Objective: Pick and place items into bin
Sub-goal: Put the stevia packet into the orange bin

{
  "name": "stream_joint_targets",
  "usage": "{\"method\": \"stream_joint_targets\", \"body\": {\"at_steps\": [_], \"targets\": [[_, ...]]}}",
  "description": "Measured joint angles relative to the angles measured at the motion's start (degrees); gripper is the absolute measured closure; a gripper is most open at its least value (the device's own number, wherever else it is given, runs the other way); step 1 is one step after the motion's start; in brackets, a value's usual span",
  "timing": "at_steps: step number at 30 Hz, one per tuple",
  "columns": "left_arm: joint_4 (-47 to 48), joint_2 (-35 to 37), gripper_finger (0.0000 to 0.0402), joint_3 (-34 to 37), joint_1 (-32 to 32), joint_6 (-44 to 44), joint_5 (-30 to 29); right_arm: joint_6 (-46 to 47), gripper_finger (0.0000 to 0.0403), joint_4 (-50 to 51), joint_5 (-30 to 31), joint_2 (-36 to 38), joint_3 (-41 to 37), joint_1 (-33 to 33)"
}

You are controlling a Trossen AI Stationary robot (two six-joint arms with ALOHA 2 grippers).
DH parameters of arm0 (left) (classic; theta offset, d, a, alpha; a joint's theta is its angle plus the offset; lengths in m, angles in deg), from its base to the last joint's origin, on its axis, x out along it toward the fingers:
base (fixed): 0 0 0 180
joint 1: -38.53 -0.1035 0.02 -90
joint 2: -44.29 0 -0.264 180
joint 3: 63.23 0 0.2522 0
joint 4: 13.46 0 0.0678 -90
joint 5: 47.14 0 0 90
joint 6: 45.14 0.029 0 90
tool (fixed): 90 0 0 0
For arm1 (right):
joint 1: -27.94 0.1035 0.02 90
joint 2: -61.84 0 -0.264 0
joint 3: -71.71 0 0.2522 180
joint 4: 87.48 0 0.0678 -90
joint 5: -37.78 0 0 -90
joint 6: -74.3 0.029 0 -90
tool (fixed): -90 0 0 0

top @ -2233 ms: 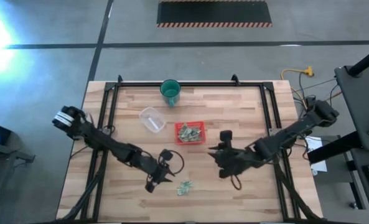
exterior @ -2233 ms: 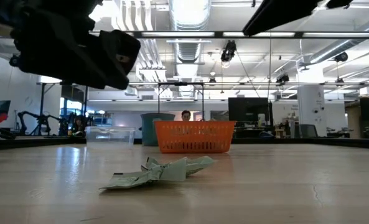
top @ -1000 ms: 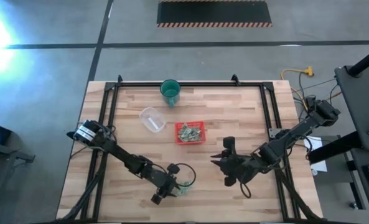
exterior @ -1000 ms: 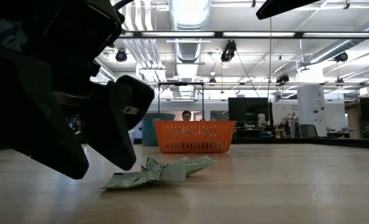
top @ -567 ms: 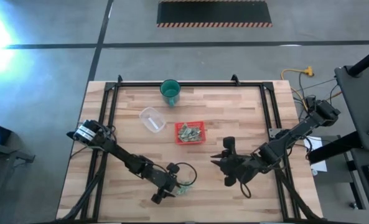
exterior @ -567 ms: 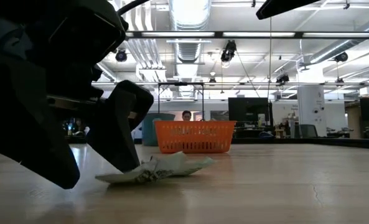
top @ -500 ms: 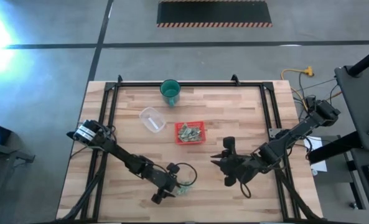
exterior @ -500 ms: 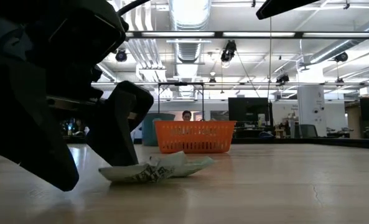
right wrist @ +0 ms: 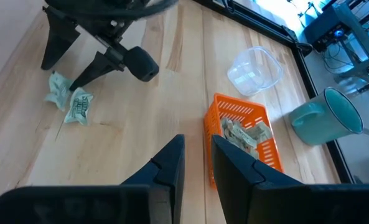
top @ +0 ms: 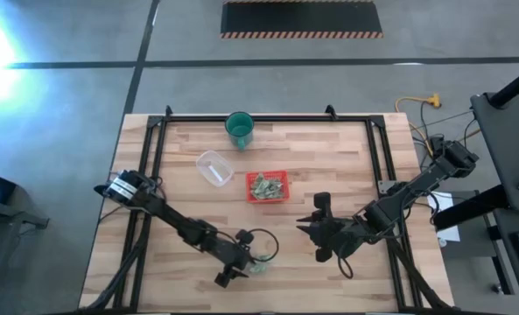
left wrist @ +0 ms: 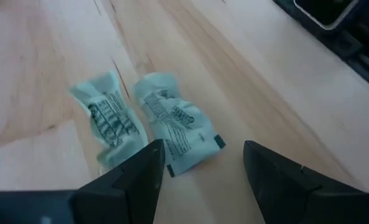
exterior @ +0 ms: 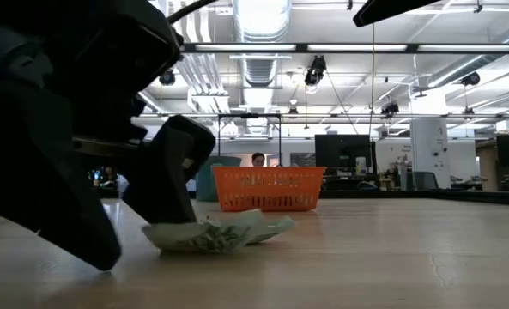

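Two pale-green crumpled items (left wrist: 172, 127) (top: 258, 265) lie side by side on the wood near the table's front middle. My left gripper (left wrist: 203, 155) (top: 244, 266) is low over them, open; one piece lies partly in the gap between its fingers. The bin, a red tray (top: 267, 174) (right wrist: 216, 130), stands mid-table holding more green pieces. My right gripper (top: 310, 229) (right wrist: 198, 149) hovers right of the tray, narrowly open, with nothing between its fingers. My left gripper touches the items with one finger (exterior: 172, 184) only, its tip against their end (exterior: 158, 233) nearest it. The fingers slant down from the table's left. That end is bunched up against the finger; both pieces lie on the table.
A clear rectangular container (top: 213, 166) sits left of the tray and a green cup (top: 239, 129) stands near the far edge. Black frame rails (top: 151, 149) run along the table's left, right and far sides.
My left gripper has crept a little toward the green pieces, coming down low. The end of the pieces nearest its finger, flat on the wood a second ago, is pushed in and bunched up; their other end has stayed put.
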Motion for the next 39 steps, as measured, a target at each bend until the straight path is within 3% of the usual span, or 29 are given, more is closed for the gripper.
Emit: {"method": "stream_joint_targets", "body": {"at_steps": [11, 25, 35, 39], "targets": [[1.1, -3.2, 0.0214, -3.7, -1.5, -0.4, 0.1, 0.9, 0.0335, 0.3, 0.0, 0.0, -0.2, 0.0], [1.4, -2.9, 0.0393, -3.4, -2.2, -0.2, -1.0, 1.0, 0.0335, 0.3, 0.0, 0.0, -0.3, 0.0], [3.1, -0.5, 0.0392, -2.1, -2.3, 0.3, -1.5, 1.0, 0.0335, 0.3, 0.0, 0.0, -0.3, 0.0], [9.0, 2.9, 0.0391, -1.8, -2.2, 1.3, -1.7, 1.0, 0.0335, 0.5, 0.0, 0.0, -0.3, 0.0]]}}
